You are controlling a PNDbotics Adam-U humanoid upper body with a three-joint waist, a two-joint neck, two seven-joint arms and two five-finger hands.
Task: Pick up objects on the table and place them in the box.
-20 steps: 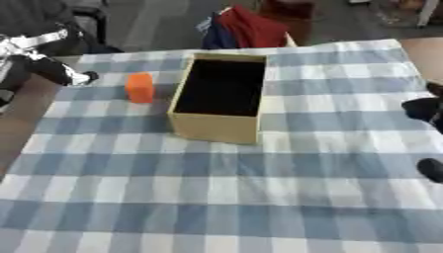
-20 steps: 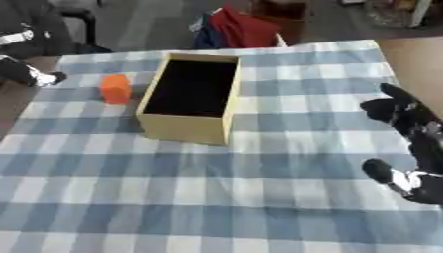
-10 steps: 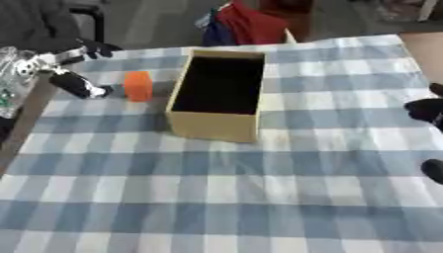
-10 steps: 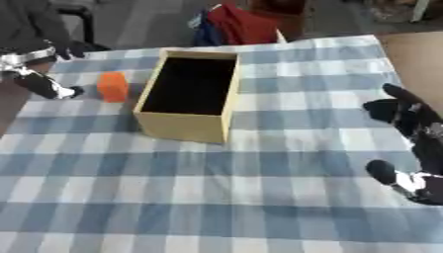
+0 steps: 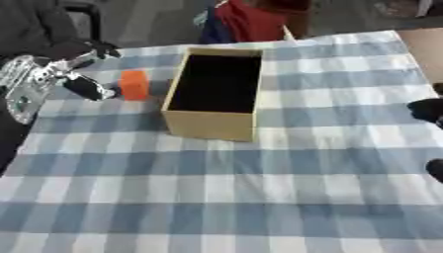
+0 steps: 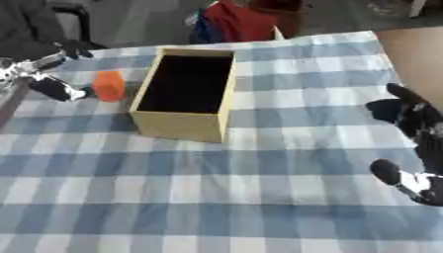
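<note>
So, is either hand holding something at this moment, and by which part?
Nothing is held. The left hand is open beside the small orange block, its fingers not closed round it. The right hand is open, apart from everything.

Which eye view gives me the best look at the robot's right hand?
The right eye view: the right hand shows in part there at the right edge, fingers spread open over the checked cloth, away from the box. The left eye view catches only dark bits of it at the right edge.
</note>
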